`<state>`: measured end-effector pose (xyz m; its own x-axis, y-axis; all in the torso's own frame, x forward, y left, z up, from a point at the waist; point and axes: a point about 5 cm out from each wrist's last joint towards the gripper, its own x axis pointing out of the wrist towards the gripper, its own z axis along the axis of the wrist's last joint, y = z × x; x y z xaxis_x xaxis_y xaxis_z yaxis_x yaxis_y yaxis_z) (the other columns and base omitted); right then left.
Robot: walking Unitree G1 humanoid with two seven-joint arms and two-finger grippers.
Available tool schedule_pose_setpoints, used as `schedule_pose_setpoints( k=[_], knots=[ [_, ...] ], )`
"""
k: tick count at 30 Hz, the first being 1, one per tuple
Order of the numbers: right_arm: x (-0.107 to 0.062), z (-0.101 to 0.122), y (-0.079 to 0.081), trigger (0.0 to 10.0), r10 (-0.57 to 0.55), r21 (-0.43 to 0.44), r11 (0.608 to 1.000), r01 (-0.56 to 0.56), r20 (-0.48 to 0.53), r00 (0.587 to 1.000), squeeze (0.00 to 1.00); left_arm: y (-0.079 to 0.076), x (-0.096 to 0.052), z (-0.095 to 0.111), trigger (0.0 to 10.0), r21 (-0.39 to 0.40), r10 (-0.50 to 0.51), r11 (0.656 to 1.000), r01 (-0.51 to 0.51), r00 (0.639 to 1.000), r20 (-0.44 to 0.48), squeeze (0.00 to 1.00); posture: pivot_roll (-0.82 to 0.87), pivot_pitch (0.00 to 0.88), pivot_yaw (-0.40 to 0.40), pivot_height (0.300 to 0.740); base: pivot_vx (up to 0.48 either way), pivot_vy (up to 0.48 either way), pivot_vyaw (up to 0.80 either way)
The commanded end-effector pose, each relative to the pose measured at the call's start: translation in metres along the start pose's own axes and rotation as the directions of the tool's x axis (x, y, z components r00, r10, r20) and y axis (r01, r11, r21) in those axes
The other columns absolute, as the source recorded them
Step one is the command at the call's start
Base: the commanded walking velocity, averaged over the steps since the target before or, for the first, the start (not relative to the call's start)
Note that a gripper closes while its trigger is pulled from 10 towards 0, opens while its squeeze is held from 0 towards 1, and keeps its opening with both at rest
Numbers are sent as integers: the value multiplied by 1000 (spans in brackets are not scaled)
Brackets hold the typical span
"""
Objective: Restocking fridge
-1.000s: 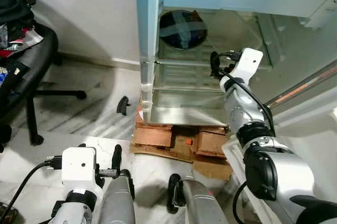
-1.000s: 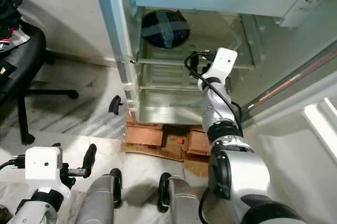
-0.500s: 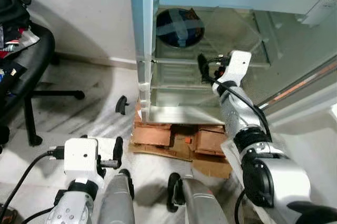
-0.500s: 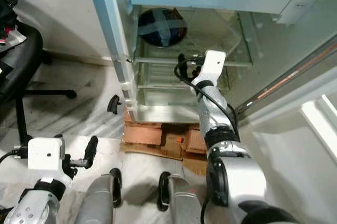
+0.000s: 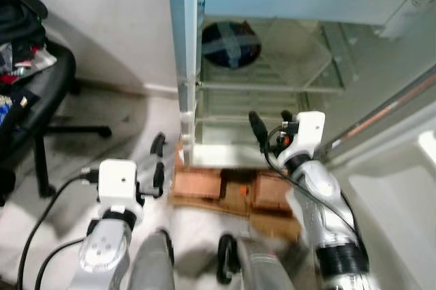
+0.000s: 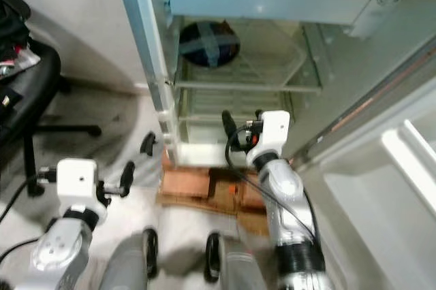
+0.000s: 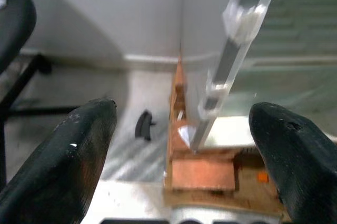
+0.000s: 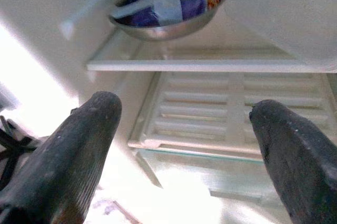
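Observation:
The open fridge stands ahead with glass shelves. A steel bowl with a taped blue cover sits on the upper shelf at the left; it is also in the right wrist view as the bowl. My right gripper hovers open in front of the lower shelves, below the bowl, holding nothing. Its fingers frame the slatted lower shelf. My left gripper is open low at the left, pointing at the fridge's left front corner.
Flattened cardboard lies under the fridge front. A small black object rests on the marble floor beside it. A black office chair stands at the left. The fridge door hangs open at the right.
My right gripper has drawn back out of the fridge. My left arm has barely moved. The camera has shifted and the picture is blurred.

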<state>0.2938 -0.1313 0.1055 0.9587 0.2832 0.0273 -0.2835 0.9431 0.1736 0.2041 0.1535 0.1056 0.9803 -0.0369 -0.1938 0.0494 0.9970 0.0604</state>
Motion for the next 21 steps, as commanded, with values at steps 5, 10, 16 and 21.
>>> schedule_pose_setpoints(
  k=[5,10,16,21],
  knots=[
    [-15,-1,4,10000,-62,-53,997,62,13,998,0,0,15,-7,10000,34,-17,999,16,1000,14,0,176,17,-52,740,-374,0,0],
    [-14,0,-2,10000,-104,-48,993,105,13,994,0,1,25,-8,10000,56,-23,998,21,999,32,0,177,0,-39,740,-68,0,0],
    [-13,1,-8,10000,-114,-72,991,115,18,993,0,5,29,-7,10000,66,-8,998,5,999,46,0,153,0,-31,740,-326,0,0],
    [-19,-3,-10,10000,-134,-78,988,133,1,991,0,4,29,-12,10000,66,-10,998,7,999,45,0,138,0,-35,740,-285,0,0]
  ],
)
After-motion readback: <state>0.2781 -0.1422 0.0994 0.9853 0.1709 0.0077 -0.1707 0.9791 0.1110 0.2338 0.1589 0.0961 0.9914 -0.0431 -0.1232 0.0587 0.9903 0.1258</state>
